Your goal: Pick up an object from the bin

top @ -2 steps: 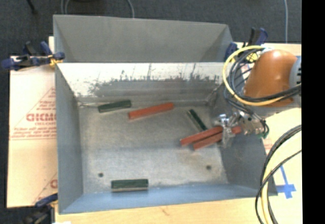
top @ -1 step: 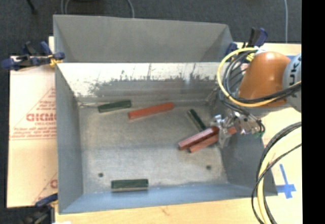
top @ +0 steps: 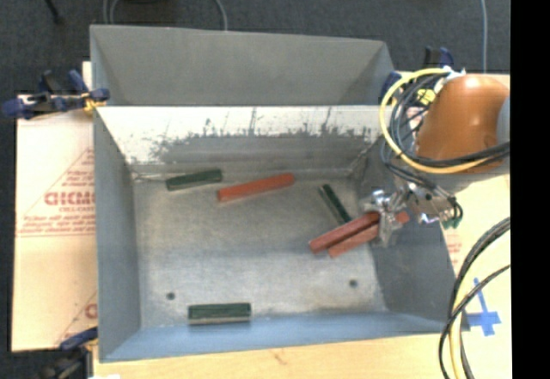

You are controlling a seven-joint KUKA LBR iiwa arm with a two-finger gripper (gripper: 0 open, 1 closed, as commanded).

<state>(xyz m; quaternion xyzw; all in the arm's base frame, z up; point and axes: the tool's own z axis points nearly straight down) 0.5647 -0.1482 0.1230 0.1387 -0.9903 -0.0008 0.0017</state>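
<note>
Bin (top: 116, 223): grey metal, just a few loose bars scattered on the floor.
Arm (top: 460, 115): came in from the right, orange cover up top.
End effector (top: 386, 223): down by the right wall, fingers pinched on the right end of the red bar (top: 344, 235).
Red bar: tilted, right of centre, beside a dark green stick (top: 334, 203).
Other bits: orange-red bar (top: 255, 188) and green bar (top: 193, 180) near the back, another green one (top: 219, 312) up front.

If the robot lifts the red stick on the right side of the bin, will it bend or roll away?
The red stick looks straight and flat-sided, so it probably stays stiff and shouldn't roll. The gripper sits at its right end, not its middle, so lifted from there it may tilt or swing. It looks thin, so likely light.
</note>
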